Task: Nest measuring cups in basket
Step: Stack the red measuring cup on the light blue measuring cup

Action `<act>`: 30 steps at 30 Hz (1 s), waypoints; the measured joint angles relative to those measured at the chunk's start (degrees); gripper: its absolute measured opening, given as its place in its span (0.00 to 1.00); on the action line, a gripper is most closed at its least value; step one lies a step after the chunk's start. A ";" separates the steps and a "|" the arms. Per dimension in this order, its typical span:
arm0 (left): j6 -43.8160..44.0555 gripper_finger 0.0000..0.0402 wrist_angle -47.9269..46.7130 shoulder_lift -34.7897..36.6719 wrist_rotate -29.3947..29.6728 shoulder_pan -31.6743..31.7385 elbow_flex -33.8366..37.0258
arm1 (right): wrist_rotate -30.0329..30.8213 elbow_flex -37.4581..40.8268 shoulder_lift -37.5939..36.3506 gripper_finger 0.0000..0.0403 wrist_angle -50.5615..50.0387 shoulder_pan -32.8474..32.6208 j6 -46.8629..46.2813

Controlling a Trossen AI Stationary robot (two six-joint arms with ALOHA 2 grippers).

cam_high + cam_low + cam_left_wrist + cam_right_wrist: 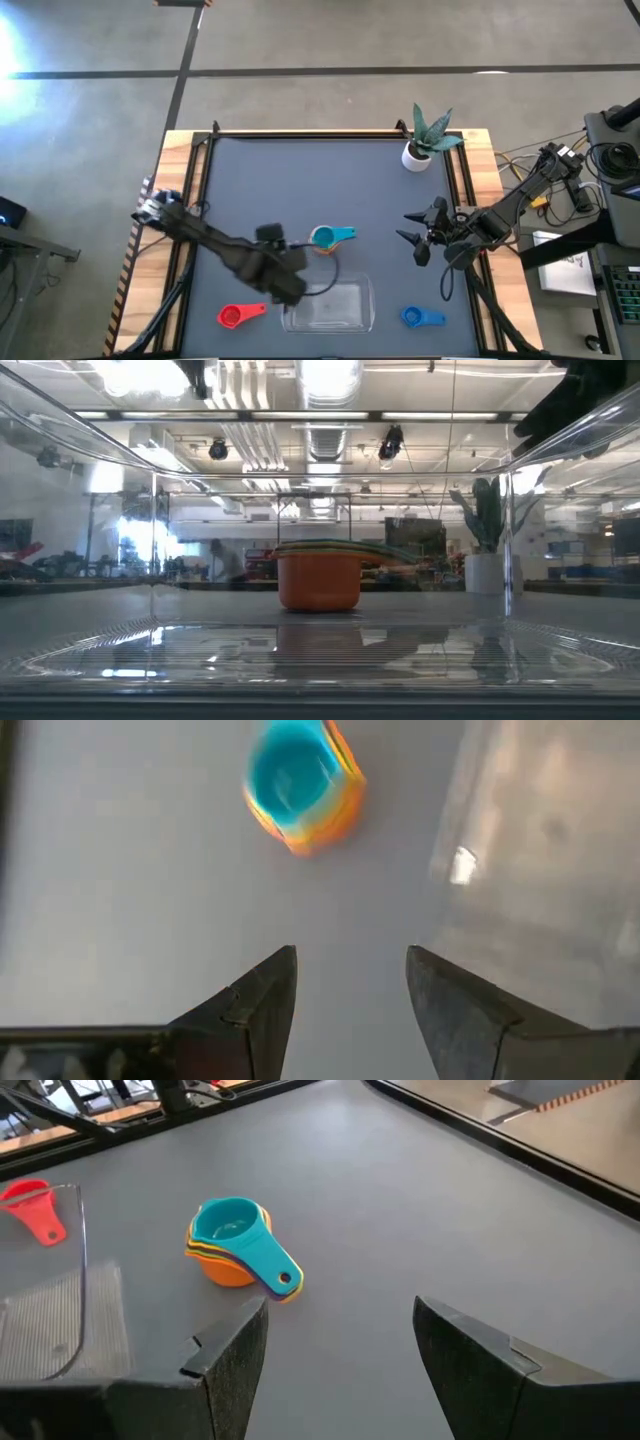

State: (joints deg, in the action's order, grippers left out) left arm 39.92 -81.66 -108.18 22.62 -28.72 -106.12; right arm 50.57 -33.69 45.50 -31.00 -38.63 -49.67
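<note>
Measuring cups (330,237) stacked beside left end effector (350,982), open

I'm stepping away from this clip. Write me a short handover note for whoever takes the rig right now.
Left tool: open, empty, above the table between the nested stack and the basket.
Right tool: open, empty, over the right side of the table.
Nested stack: teal cup on top, orange on the outside, sitting on the table just beyond the basket, not in it.
Red cup: loose, left of the basket.
Blue cup: loose, right of the basket.
Done: several cups nested.
Left: add red and blue, and get the stack into the basket, which looks empty.
</note>
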 joint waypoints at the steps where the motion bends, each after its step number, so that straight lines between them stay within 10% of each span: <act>1: 0.10 0.43 0.86 1.70 -1.34 -0.67 2.62 | 0.00 0.00 0.00 0.59 0.01 0.00 0.14; 15: 23.90 0.43 17.24 25.25 -26.32 -9.82 42.62 | 0.00 0.00 0.00 0.59 -0.01 0.00 1.74; 30: 30.59 0.47 30.76 18.38 -31.24 -17.41 48.65 | 0.00 0.02 0.02 0.59 0.00 -0.01 2.70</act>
State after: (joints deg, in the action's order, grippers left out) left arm 70.52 -50.90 -89.80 -8.63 -46.13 -57.47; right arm 50.57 -33.67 45.52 -31.00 -38.64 -46.97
